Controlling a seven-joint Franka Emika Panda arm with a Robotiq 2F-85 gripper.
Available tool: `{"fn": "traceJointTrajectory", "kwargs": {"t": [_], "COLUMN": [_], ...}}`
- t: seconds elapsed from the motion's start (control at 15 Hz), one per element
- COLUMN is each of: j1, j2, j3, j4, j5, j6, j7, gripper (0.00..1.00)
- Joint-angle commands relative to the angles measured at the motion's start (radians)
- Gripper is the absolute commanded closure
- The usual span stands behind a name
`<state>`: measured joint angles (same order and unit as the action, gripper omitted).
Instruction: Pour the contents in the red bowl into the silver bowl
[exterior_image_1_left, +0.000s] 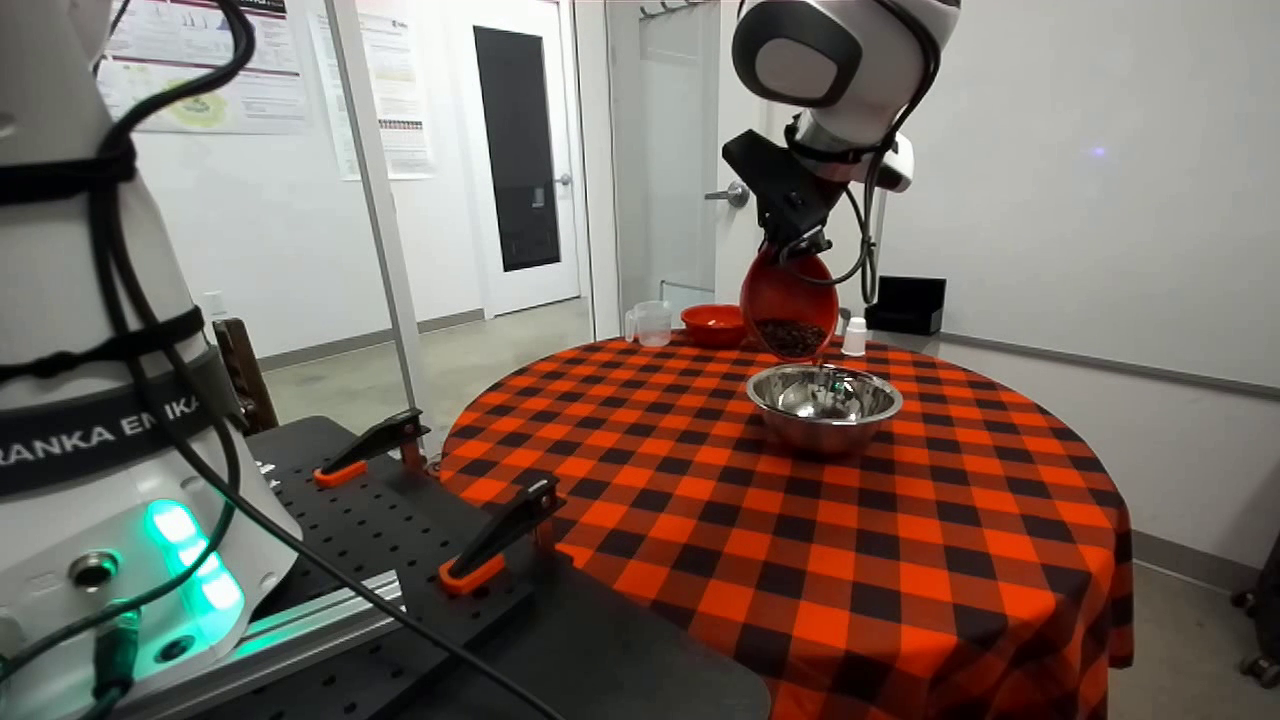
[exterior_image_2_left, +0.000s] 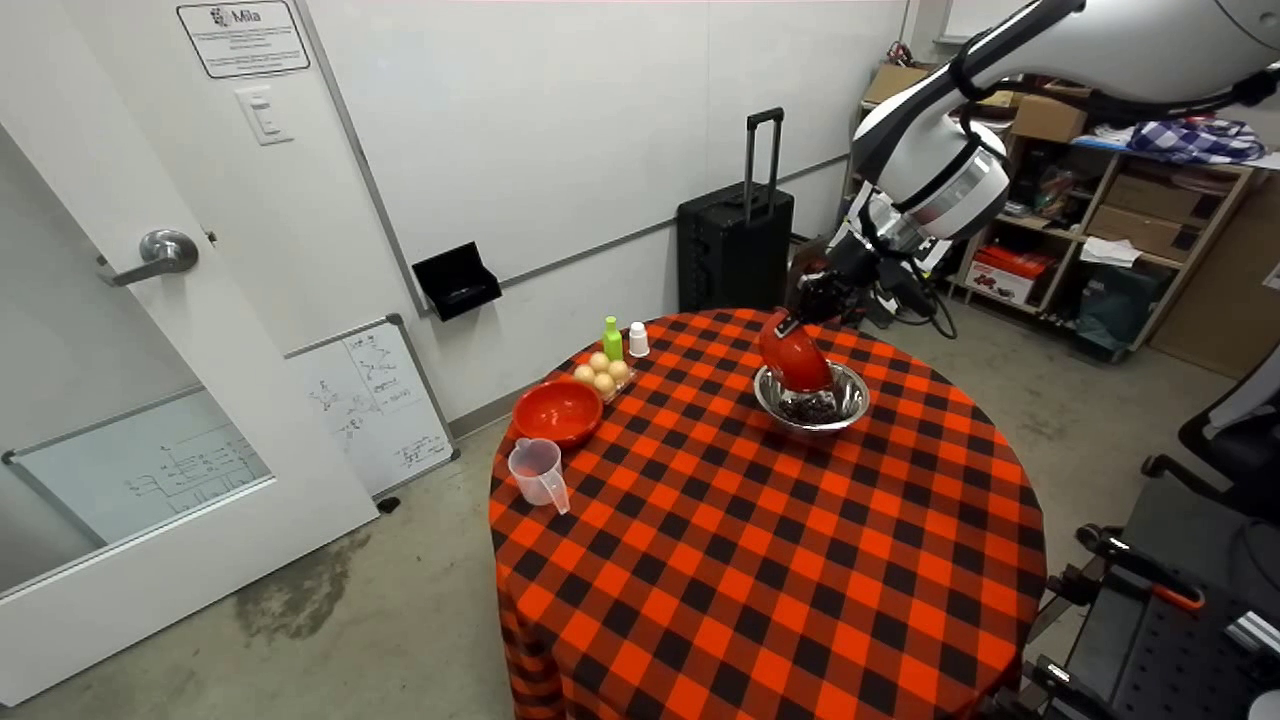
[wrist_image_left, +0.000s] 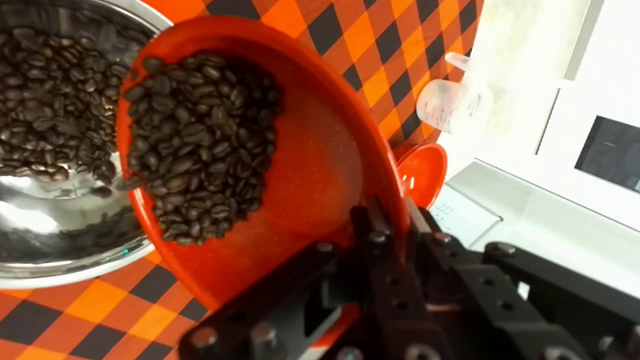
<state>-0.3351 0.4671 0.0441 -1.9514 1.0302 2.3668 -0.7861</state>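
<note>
My gripper (wrist_image_left: 392, 220) is shut on the rim of the dark-red bowl (wrist_image_left: 320, 165), one finger inside and one outside. In both exterior views the red bowl (exterior_image_1_left: 790, 280) (exterior_image_2_left: 795, 358) is steeply tilted, its lower lip above the silver bowl (exterior_image_1_left: 825, 430) (exterior_image_2_left: 852, 400). Dark coffee beans (wrist_image_left: 200, 140) lie toward the red bowl's lower lip, and a few blurred beans are at that edge. In the wrist view the silver bowl (wrist_image_left: 65, 245) holds many beans on its floor. The silver bowl stands upright on the checkered table.
A brighter orange-red bowl (exterior_image_2_left: 558, 412) and a clear measuring cup (exterior_image_2_left: 537, 470) stand at the table's edge. Near them are several eggs (exterior_image_2_left: 604, 376), a green bottle (exterior_image_2_left: 612, 340) and a white bottle (exterior_image_2_left: 638, 340). Clamps (exterior_image_1_left: 505, 530) sit on the robot's black base plate.
</note>
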Motion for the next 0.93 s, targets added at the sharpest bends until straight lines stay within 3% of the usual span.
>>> {"fn": "traceJointTrajectory", "kwargs": {"t": [0.0,0.33,0.87], "j1": [0.03,0.103,0.217], "j2": [-0.028,-0.024,-0.012], "j3": [-0.031,-0.067,-0.066], "j4": [-0.022,-0.027,-0.015], "j5": [0.024,-0.088,-0.5], "j6": [-0.012,0.038,0.129], "j7": [-0.022,0.044,0.284], "gripper": [0.97,0.97,0.97]}}
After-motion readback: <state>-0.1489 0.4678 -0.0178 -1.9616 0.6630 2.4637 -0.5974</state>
